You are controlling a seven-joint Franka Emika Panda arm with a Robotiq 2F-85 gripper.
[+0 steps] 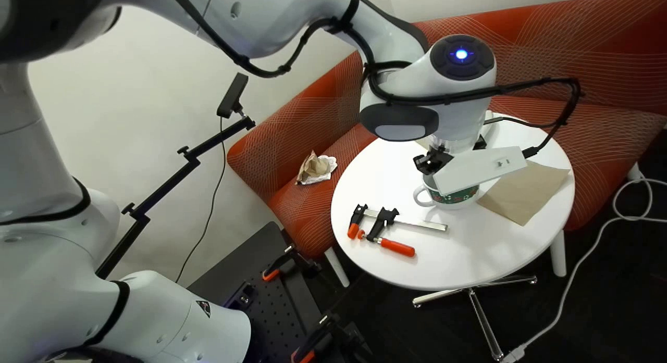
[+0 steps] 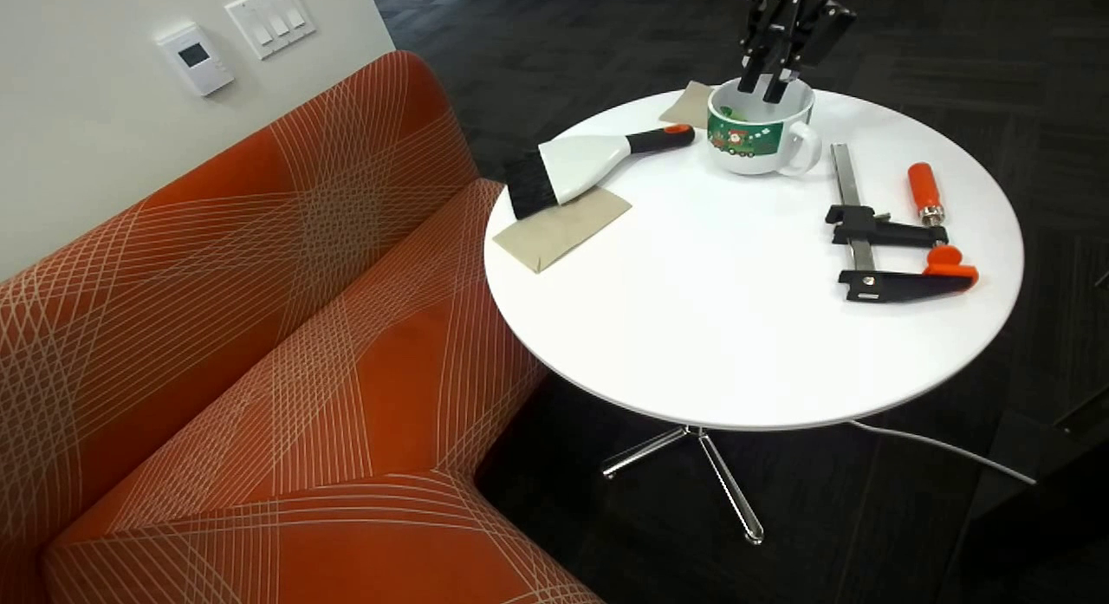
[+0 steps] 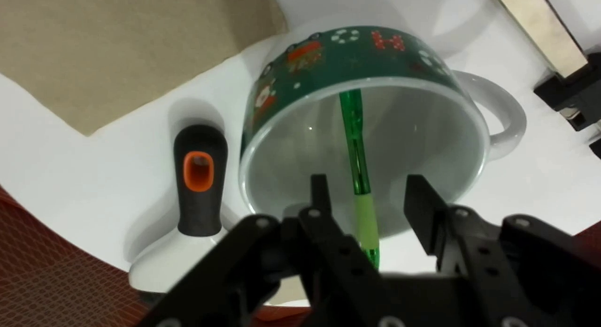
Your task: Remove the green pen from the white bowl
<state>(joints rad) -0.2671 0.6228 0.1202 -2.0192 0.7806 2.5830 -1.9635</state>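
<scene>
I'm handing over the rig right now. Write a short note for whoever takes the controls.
Gripper: open, holding nothing; jaws over or just inside the mouth of the white bowl, hard to tell which.
Green pen: in the bowl. The wrist view shows it between the jaws; depth is unclear.
Bowl: upright on the round table, clamp on its handle side, brush on the other.
Done: jaws lined up at the bowl.
Left: close on the pen, lift it out, set it down.
</scene>
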